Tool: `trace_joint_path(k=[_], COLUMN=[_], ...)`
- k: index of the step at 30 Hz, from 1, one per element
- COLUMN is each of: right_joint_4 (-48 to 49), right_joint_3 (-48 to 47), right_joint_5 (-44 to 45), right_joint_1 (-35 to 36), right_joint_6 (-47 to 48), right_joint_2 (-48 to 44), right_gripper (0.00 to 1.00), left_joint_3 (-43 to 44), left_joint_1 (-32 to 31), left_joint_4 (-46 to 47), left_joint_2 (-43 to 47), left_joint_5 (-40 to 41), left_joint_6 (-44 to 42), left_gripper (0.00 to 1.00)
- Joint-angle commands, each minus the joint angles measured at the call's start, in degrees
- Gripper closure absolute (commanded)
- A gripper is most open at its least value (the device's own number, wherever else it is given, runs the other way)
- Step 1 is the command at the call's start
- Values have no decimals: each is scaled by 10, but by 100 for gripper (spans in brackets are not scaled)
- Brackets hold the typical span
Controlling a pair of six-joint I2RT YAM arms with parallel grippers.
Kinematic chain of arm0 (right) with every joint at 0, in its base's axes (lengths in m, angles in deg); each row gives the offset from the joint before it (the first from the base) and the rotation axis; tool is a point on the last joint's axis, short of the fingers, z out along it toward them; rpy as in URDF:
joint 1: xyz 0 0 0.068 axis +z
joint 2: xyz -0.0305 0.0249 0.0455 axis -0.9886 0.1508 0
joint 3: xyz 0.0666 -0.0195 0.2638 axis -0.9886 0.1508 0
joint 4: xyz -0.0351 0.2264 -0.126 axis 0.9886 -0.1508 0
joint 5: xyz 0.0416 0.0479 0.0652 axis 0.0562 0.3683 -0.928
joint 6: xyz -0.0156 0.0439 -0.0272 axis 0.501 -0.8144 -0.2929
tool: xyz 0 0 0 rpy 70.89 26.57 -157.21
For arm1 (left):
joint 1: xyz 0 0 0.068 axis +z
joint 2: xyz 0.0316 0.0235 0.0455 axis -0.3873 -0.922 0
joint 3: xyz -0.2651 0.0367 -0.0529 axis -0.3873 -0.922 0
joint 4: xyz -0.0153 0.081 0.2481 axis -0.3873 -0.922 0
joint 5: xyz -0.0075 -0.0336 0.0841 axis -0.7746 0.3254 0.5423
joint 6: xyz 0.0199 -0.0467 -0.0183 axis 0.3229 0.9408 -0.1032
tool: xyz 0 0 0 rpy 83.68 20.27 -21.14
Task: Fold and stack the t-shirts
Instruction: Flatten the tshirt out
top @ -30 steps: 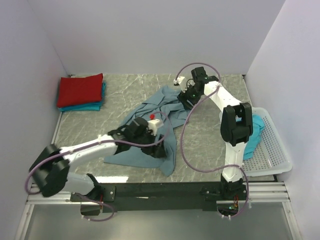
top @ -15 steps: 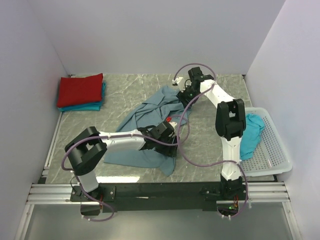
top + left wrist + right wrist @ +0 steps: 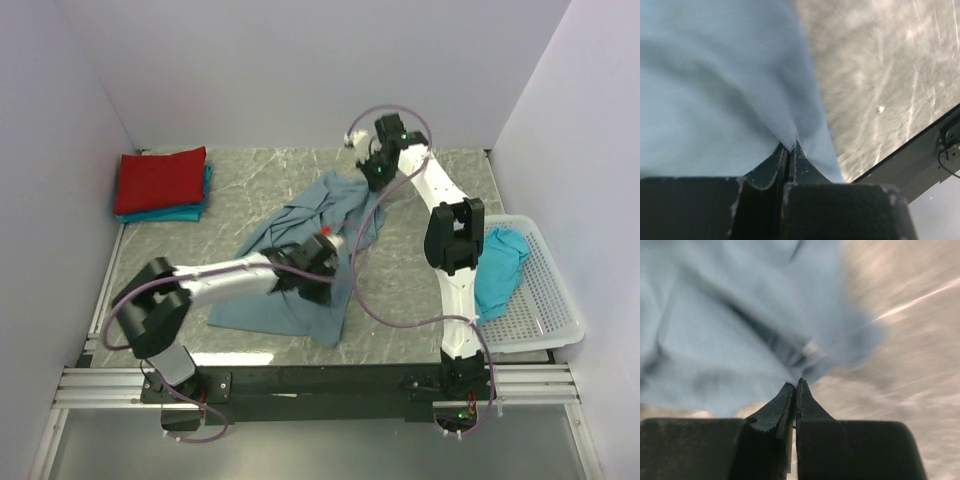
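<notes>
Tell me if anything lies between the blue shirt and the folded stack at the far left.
Nothing visible does: only bare table separates the blue shirt from the stack, red shirt on top.

a grey marbled worktop (image 3: 250,178) sits boxed in by plain pale walls: a back wall (image 3: 300,70), a left wall (image 3: 45,170) and a right wall (image 3: 590,110), all faintly lilac. a black crossbar (image 3: 320,383) and silver rails (image 3: 90,385) run along its near edge. the light is soft and even.
</notes>
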Motion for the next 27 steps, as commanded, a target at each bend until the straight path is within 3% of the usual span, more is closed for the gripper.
trace_joint_path(k=[1,3,4,6,7,10,13,15,19,22,27], right_joint_4=[2,30,73,105,114,176,205,205,167,103,-82], right_joint_3=[-142,-194,-195,-192,-194,-154,-106,-68,24,161,430], right_joint_5=[39,63,67,49,33,-23,-49,-62,-104,-151,-197], right_joint_1=[5,6,6,5,3,-2,-10,-23,-56,-62,-62], right_joint_6=[-25,-37,-42,-63,-73,-110,-121,-113,-76,14,197], right_joint_2=[-7,-27,-43,-102,-125,-241,-366,-445,-572,-693,-887], right_gripper=[100,100,100,100,100,100,100,100,100,100,100], left_joint_3=[48,79,133,213,300,459,521,510,377,268,113], left_joint_1=[107,180,249,309,352,383,383,383,383,383,383], left_joint_4=[-74,-97,-122,-153,-165,-196,-180,-159,-125,-137,-177], left_joint_2=[92,131,140,145,144,147,191,253,393,496,627], left_joint_5=[41,41,41,57,56,73,78,71,58,-1,-159], left_joint_6=[-44,-79,-90,-123,-132,-158,-185,-206,-226,-229,-192], left_gripper=[100,100,100,100,100,100,100,100,100,100,100])
